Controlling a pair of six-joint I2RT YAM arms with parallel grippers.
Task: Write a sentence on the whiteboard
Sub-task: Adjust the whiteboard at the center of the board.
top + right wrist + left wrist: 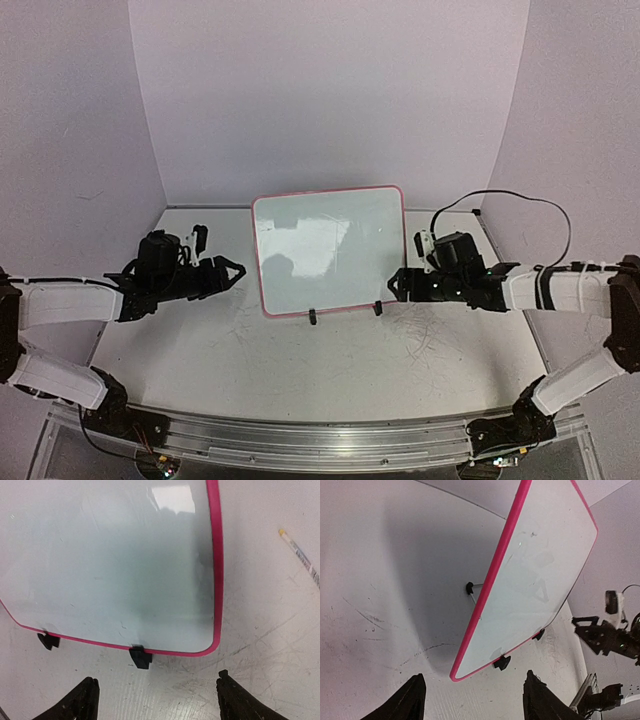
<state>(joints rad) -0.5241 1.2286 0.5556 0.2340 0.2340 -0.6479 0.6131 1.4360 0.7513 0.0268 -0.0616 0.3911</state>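
The whiteboard [330, 250] stands upright at mid-table on a black wire stand [312, 317], its pink-red rim all round. Its glossy face [110, 560] shows only reflections and faint marks; no sentence is written on it. My left gripper [237, 269] hovers just left of the board's lower left corner, open and empty. The left wrist view has that corner [456, 676] between its fingers [475, 675]. My right gripper [394, 284] sits just right of the lower right corner, also open and empty [157, 676], facing a stand foot [140, 657].
A thin white marker with a yellow tip [300, 560] lies on the table past the board's right edge. The tabletop [330, 360] is scuffed with grey scratches. Lavender walls close in the back and sides. The right arm [605, 637] shows in the left wrist view.
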